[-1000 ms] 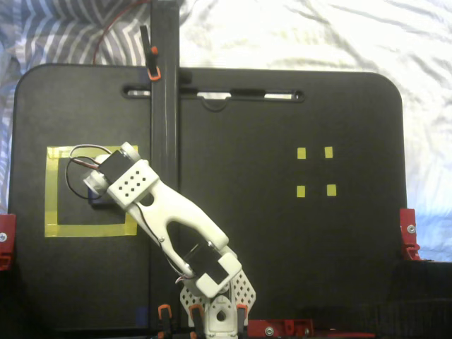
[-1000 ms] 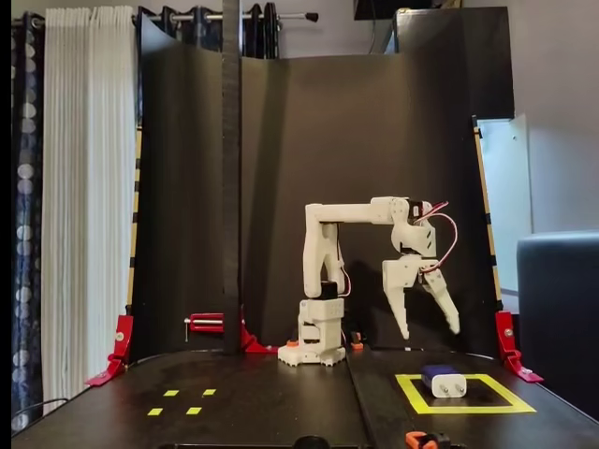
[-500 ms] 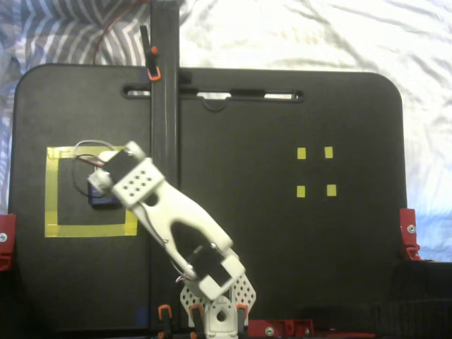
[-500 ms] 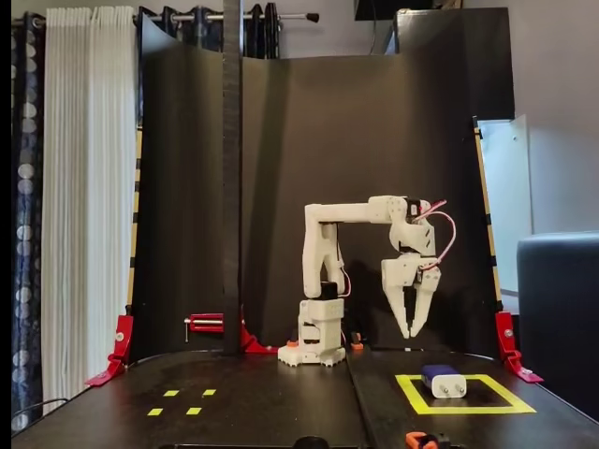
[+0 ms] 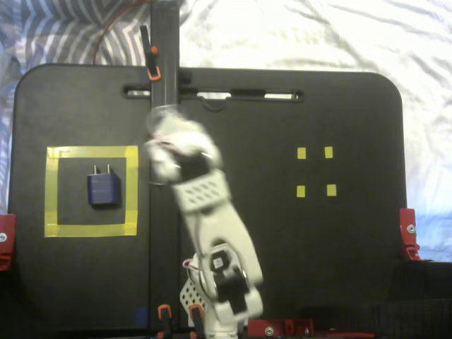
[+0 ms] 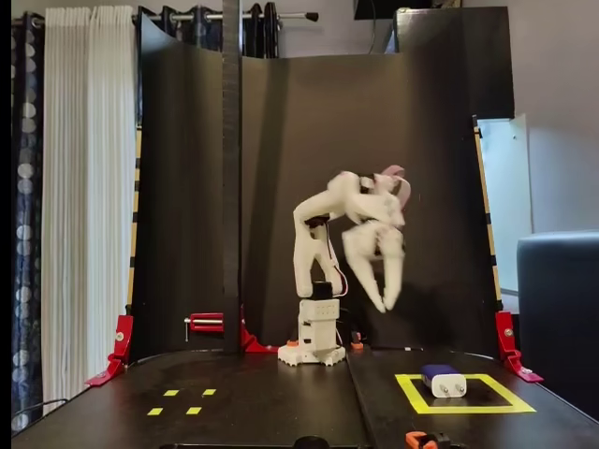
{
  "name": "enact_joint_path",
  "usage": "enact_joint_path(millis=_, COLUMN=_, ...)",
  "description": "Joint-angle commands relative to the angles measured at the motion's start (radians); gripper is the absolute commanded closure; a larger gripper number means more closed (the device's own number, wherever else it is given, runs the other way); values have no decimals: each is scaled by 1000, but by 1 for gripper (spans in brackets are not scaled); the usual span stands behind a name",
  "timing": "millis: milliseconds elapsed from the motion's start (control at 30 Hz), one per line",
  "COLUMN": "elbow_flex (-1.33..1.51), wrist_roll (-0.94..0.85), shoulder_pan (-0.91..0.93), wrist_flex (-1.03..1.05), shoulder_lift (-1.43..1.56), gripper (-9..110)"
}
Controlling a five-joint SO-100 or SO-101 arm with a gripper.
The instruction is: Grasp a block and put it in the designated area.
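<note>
Fixed views from above and from the front both put the block point(image 5: 103, 188) point(image 6: 443, 380) flat on the black inside of the designated area point(image 5: 51, 191) point(image 6: 408, 393), with nothing touching it. From above it sits near the middle of the yellow tape square at the left of the frame, its two silvery prongs pointing toward the top of the picture; from the front it lies in the lower right, prongs facing the camera.

What has just changed is the arm. A second ago the end effector hung over the square with its jaws spread, directly above the block; half a second ago the jaws had drawn together and the arm had started to pull off. Now the end effector point(image 5: 157, 134) point(image 6: 382, 297) is well clear of the square, swung toward the middle of the counter point(image 5: 353, 268) and raised, smeared by motion blur in both views. It carries nothing, and despite the blur its jaws can be seen drawn together.

The block itself has not shifted between the frames. Judged from how things lie, the placing looks done and the arm seems to be retreating. The four small yellow markers point(image 5: 315, 171) on the right stay bare.
</note>
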Motion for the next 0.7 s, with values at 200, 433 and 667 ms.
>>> enact_joint_path(millis=200, elbow_flex=314, wrist_roll=207, shoulder_pan=187, wrist_flex=-439, shoulder_lift=244, gripper=102)
enact_joint_path(millis=433, elbow_flex=540, wrist_roll=528, shoulder_pan=250, wrist_flex=-693, shoulder_lift=416, gripper=102)
enact_joint_path(millis=667, elbow_flex=775, wrist_roll=675, shoulder_pan=267, wrist_flex=-792, shoulder_lift=627, gripper=101)
